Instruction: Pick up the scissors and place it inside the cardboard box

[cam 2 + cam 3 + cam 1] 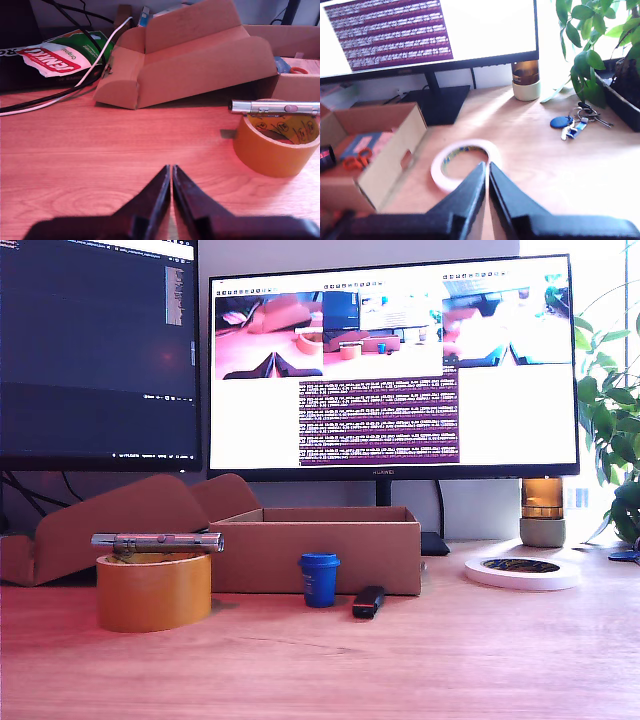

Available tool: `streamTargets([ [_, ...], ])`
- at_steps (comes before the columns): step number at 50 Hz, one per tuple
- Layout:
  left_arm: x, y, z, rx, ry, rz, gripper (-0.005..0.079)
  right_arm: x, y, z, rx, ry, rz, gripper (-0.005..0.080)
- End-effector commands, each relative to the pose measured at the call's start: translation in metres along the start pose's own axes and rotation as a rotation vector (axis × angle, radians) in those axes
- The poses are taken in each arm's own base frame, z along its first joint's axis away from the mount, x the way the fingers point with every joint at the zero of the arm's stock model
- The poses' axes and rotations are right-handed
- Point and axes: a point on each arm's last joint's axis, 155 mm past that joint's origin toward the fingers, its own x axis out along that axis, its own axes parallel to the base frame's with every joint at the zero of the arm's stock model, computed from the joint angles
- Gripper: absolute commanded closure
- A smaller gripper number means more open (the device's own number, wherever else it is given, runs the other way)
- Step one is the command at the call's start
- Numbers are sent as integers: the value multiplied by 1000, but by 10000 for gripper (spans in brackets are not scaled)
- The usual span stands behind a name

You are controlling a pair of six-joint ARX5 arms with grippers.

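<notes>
Inside the box [395, 145] lie the scissors [356, 160], nearer my second gripper [487, 172]; both grippers' jaws pressed together, pinching nothing.

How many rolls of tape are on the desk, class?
2. A yellow-brown tape roll lies at the exterior view's left with a silver pen across it; a white tape roll lies flat at that view's right. Others may be hidden.

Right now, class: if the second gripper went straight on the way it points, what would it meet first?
Probably the white tape roll lying flat on the desk just ahead of my second gripper; its fingers are shut. Depth is unclear.
</notes>
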Motion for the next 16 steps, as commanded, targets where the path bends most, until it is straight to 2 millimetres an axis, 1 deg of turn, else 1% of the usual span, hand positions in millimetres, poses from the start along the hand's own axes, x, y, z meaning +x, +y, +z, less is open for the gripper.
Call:
streamTargets([
  [1, 3, 2, -10, 2, 20, 4, 764, -2, -2, -9, -5, -6, -4, 763],
  [5, 3, 2, -10, 2, 20, 4, 764, -5, -2, -9, -16, -22, -2, 763],
  [11, 3, 2, -10, 2, 20, 4, 764, -10, -1, 4, -46, -79, 4, 763],
  [16, 3, 2, -10, 2, 20, 4, 764, -12, 0, 8, -46, -96, 7, 763],
])
